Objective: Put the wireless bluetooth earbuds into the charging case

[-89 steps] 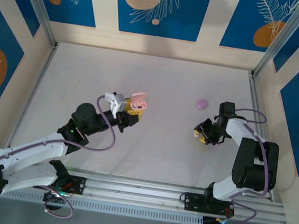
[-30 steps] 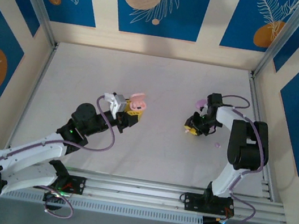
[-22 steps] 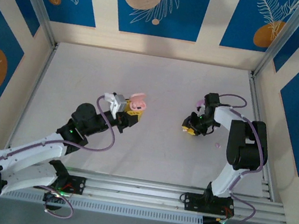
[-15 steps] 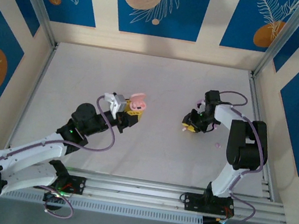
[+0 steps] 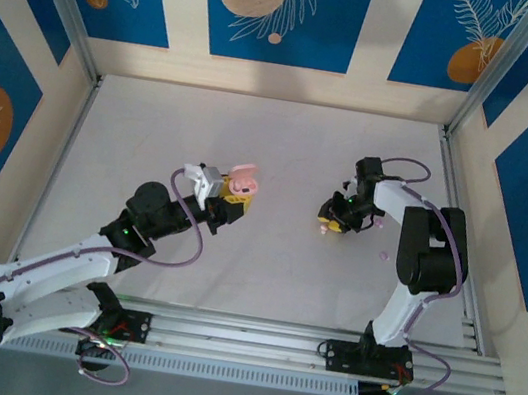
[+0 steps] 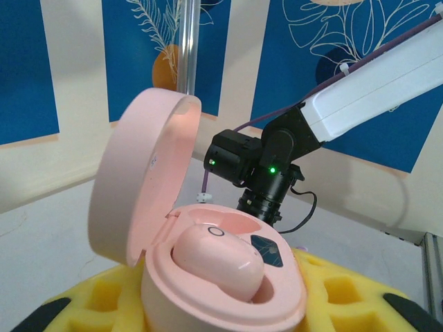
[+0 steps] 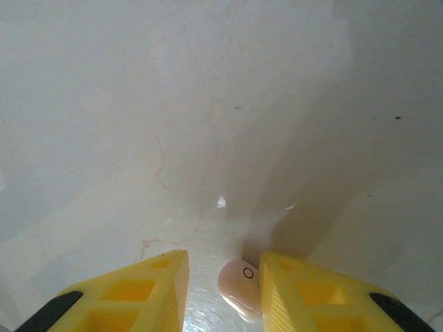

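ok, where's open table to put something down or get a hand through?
Free: the far table strip between both grippers and the back wall; the near middle between the arms. Tight: the gap between the case in the left gripper and the right gripper with its bud; a tiny pale bit lies by the right arm.

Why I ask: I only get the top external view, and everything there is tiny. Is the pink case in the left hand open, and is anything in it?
Observer: Yes. The left wrist view shows the pink round plastic charging case with its lid up and one pale pink plastic earbud seated inside.
Operator: Room for another?
Observer: The second slot is empty, pink inside.
Operator: Where is the other earbud?
Observer: Right wrist view: a second pale pink earbud sits between the right hand's yellow foam fingers, against one; gripped or not, I cannot tell.
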